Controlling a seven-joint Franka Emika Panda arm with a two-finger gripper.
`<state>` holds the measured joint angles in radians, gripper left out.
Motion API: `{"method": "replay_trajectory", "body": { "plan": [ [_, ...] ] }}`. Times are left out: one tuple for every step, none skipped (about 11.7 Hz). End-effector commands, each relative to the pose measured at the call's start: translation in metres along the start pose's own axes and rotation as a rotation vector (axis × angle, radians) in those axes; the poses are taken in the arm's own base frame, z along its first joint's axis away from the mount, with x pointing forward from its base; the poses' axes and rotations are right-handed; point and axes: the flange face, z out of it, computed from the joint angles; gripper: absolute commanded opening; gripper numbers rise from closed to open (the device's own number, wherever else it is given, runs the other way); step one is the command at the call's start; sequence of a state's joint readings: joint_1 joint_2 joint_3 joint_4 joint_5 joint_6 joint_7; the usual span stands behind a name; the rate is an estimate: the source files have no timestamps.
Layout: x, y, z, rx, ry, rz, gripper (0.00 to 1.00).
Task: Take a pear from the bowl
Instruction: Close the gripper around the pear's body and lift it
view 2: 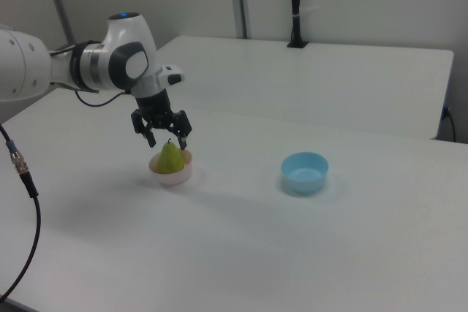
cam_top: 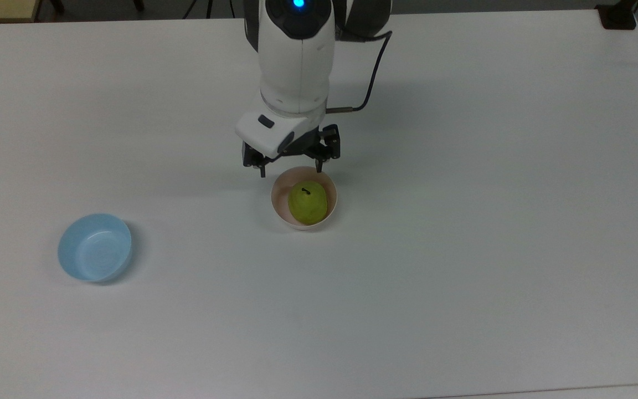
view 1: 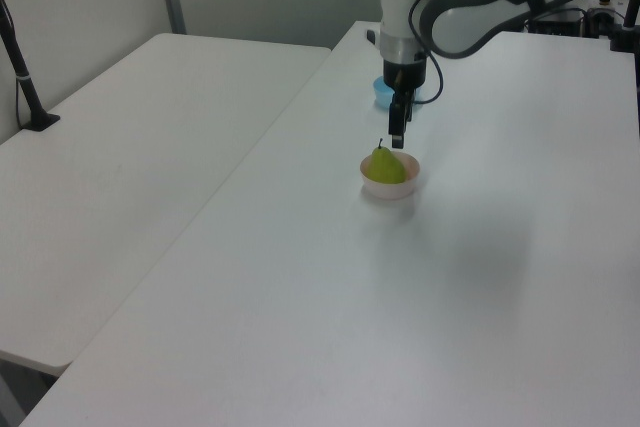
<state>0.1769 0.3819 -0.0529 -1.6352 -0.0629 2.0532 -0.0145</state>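
Near mid-bench (cam_top: pixel 463 249), the pear (cam_top: pixel 307 201) sits upright in the pink bowl (cam_top: pixel 278 200). Just above its far rim the tool (cam_top: pixel 291 169) hangs, fingers spread wide. A blue bowl (cam_top: pixel 95 247) stands well apart.

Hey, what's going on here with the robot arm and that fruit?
A Franka arm is going for the pear, which sits in the pink bowl on the white table. Its gripper hangs open just above the bowl's far rim in the top view, touching nothing. A light blue bowl stands apart, empty.
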Motion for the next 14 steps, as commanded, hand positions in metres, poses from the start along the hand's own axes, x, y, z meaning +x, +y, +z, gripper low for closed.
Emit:
{"method": "replay_trajectory", "body": {
  "plan": [
    [0.009,-0.018,0.025,-0.011,0.029,-0.041,1.0],
    [0.011,-0.023,0.034,-0.013,0.037,-0.047,1.0],
    [0.013,-0.026,0.039,-0.014,0.039,-0.05,1.0],
    [0.013,-0.026,0.042,-0.014,0.039,-0.05,1.0],
    [0.013,-0.025,0.044,-0.015,0.037,-0.048,0.98],
    [0.014,-0.026,0.047,-0.015,0.037,-0.05,0.95],
    [0.015,-0.027,0.05,-0.014,0.039,-0.052,0.92],
    [0.015,-0.024,0.051,-0.015,0.039,-0.048,0.9],
    [0.015,-0.023,0.052,-0.015,0.037,-0.049,0.88],
    [0.015,-0.024,0.057,-0.015,0.029,-0.05,0.84],
    [0.015,-0.027,0.062,-0.016,0.022,-0.057,0.84],
    [0.015,-0.026,0.063,-0.016,0.022,-0.056,0.83],
    [0.015,-0.027,0.062,-0.016,0.023,-0.057,0.76],
    [0.015,-0.027,0.062,-0.016,0.022,-0.057,0.66]
  ]
}}
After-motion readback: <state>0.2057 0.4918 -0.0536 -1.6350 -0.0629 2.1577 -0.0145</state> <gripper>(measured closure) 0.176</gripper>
